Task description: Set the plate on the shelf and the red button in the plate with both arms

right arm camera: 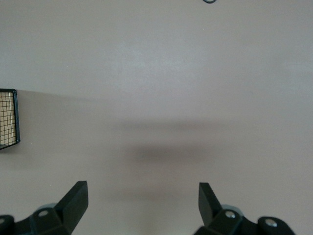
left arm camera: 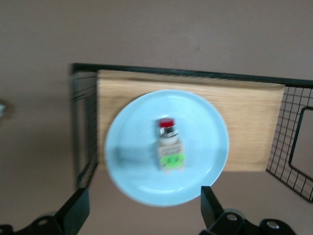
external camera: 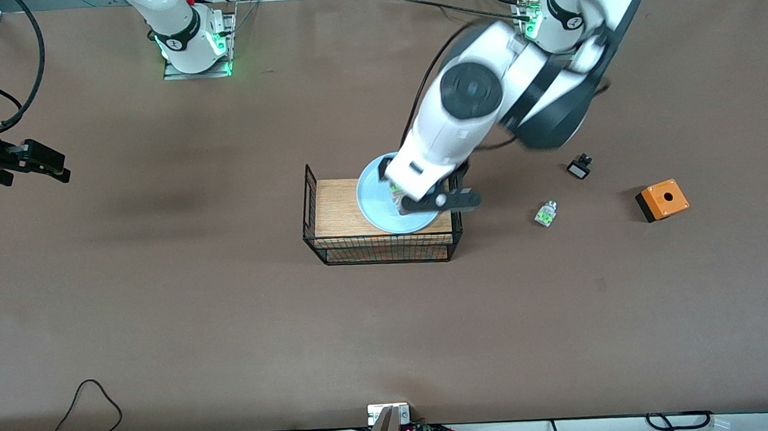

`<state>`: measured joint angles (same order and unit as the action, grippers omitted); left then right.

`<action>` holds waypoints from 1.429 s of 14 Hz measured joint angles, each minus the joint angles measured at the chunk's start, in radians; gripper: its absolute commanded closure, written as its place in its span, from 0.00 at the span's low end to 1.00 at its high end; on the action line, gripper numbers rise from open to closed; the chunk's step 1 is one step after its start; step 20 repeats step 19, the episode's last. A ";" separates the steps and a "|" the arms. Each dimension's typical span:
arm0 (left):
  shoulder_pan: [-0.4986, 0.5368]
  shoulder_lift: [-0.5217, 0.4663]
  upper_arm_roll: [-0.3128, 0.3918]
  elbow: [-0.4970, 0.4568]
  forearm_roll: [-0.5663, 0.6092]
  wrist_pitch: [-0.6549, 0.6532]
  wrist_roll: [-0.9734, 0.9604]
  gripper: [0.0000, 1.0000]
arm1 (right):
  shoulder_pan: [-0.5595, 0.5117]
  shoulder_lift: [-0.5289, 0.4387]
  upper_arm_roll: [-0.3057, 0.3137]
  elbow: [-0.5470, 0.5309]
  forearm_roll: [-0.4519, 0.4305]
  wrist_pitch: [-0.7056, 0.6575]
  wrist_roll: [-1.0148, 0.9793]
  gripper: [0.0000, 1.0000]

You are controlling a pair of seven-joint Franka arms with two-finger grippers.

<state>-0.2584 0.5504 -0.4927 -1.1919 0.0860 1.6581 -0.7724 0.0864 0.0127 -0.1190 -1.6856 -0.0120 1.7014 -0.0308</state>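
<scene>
— Brown matte worktop, cables along its edges, and one landmark in the middle: the black wire basket with a wooden board on top. See where the plate sits?

— On the board, overhanging its edge away from the front camera. Pale blue, glossy, round, with a shallow raised rim. And the red button lies on its side in the middle of the plate: white body, green label, metal collar, red cap.

— So both of the task's things are on the basket. What is the left pincer doing?

— It hangs directly over the plate with its fingers spread wide and nothing between them. The button is free of it.

— Then the step in hand looks like the withdrawal. I would want a straight lift, no sideways drag: that glaze looks slick, the button is a rounded little thing that could roll, and the overhanging plate might tip if a finger caught the rim.

— Agreed. And the right pincer?

— Waiting, well away from the basket toward the right arm's end, over bare worktop, fingers apart and empty.

— Anything else about?

— Toward the left arm's end from the basket: a white-and-green part without a red cap, a black-and-white part, and, farthest from the basket, a boxy orange housing with a round hole on top. None of them touch each other.
</scene>
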 measured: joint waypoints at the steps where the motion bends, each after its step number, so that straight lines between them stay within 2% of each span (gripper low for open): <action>1: 0.022 -0.030 0.001 -0.001 0.001 -0.036 0.000 0.00 | 0.000 0.000 0.000 0.001 0.000 0.000 0.000 0.00; 4: 0.114 -0.091 0.002 -0.001 0.003 -0.118 0.053 0.00 | 0.000 0.000 0.000 0.002 0.000 0.000 0.000 0.00; 8: 0.254 -0.145 0.012 -0.003 0.049 -0.192 0.330 0.00 | 0.000 0.000 0.000 0.005 0.000 0.000 0.000 0.00; 10: 0.274 -0.187 0.064 -0.032 0.064 -0.192 0.452 0.00 | 0.000 0.000 -0.001 0.005 0.000 0.000 0.000 0.00; 11: 0.272 -0.232 0.112 -0.079 0.056 -0.170 0.499 0.00 | 0.000 0.000 -0.001 0.005 0.000 0.000 0.000 0.00; 13: 0.269 -0.372 0.227 -0.243 -0.001 -0.062 0.591 0.00 | -0.001 -0.001 -0.001 0.006 0.000 -0.001 0.000 0.00; 15: 0.272 -0.490 0.319 -0.377 -0.039 -0.013 0.683 0.00 | -0.001 -0.001 -0.004 0.006 0.000 -0.001 0.000 0.00; 17: 0.273 -0.559 0.371 -0.449 -0.048 0.004 0.709 0.00 | -0.001 -0.001 -0.004 0.006 0.000 -0.002 0.000 0.00; 20: 0.273 -0.576 0.397 -0.472 -0.050 0.013 0.713 0.00 | -0.001 -0.001 -0.004 0.006 0.000 -0.002 0.000 0.00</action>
